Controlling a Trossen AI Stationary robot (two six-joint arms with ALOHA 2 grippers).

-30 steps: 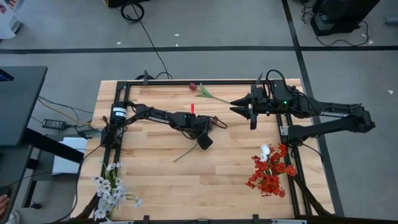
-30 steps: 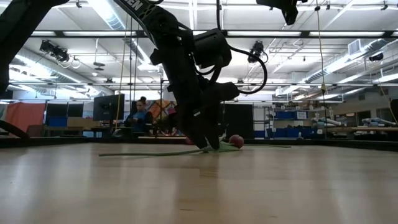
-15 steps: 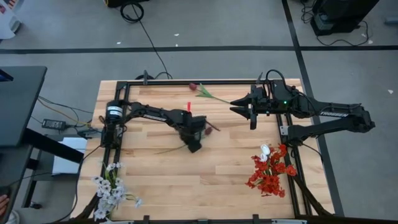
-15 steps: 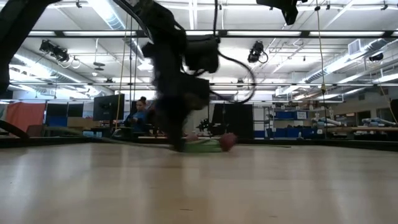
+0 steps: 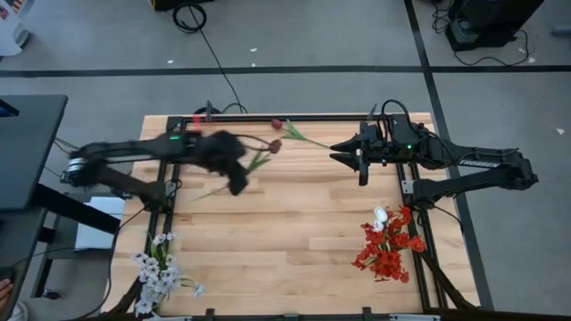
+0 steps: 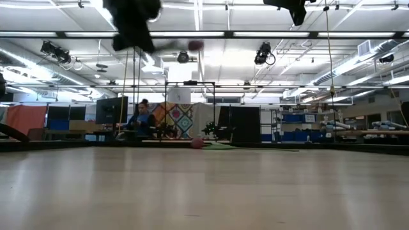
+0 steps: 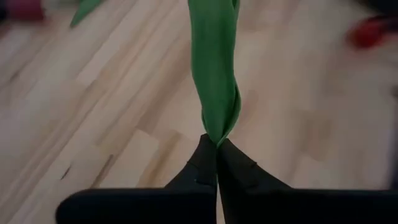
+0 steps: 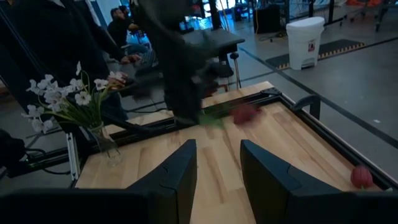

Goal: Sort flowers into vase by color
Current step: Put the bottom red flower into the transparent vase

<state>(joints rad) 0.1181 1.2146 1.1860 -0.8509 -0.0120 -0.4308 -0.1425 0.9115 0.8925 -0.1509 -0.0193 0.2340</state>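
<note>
Maroon tulip diagonal in left claw

You are working in a large robotics lab or workshop hall. Beyond your wooden table, the low view shows an open ceiling hung with long strip lights and exposed ducting, dark partition screens and blue shelving along the far wall. A person sits at a workstation in the background. From above, you see grey concrete floor, black tape lines and loose cables around the bench.
</note>
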